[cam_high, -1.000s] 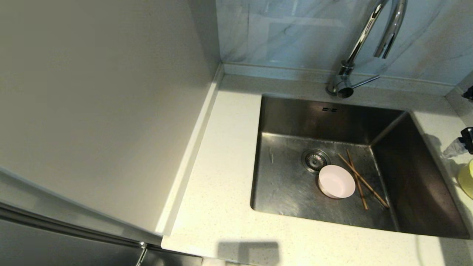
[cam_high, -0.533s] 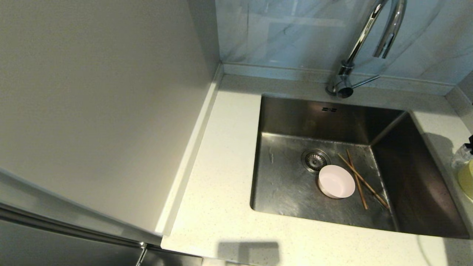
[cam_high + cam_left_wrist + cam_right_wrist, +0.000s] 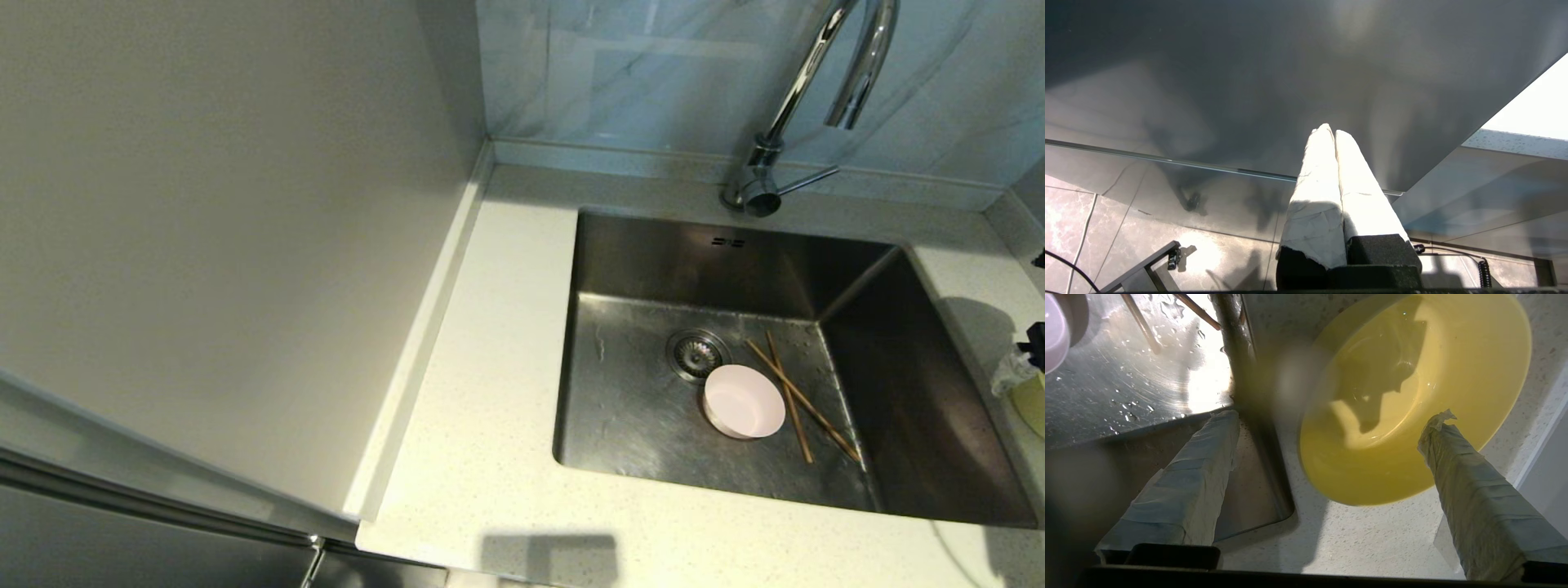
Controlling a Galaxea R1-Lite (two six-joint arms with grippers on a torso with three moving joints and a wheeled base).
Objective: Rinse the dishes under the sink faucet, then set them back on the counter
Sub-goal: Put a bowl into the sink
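Right hand (image 3: 1327, 428) hovers spread wide over the bench's (image 3: 490, 441) right side, one taped finger (image 3: 1180, 486) above the sink's (image 3: 637, 408) rim, the other finger (image 3: 1474, 486) over the yellow-green bowl (image 3: 1412, 396), gripping nothing. Sweeping left to right in the head view: a plain grey wall panel (image 3: 204, 229), then the speckled off-white bench, then the steel sink with its round drain strainer (image 3: 696, 354). One pale pink bowl (image 3: 741, 401) sits upright on the sink floor just beside the strainer, and two brown chopsticks (image 3: 796, 402) lie crossed right next to it, touching the bowl's rim or very nearly. Above, the chrome faucet (image 3: 804, 90) arches over the basin, its thin lever (image 3: 808, 178) pointing right. Farthest right, the single yellow-green bowl rests upright on the bench beside the sink, wet and glossy inside. Left hand (image 3: 1331, 132) is parked low beside the cabinet, fingers pressed together.
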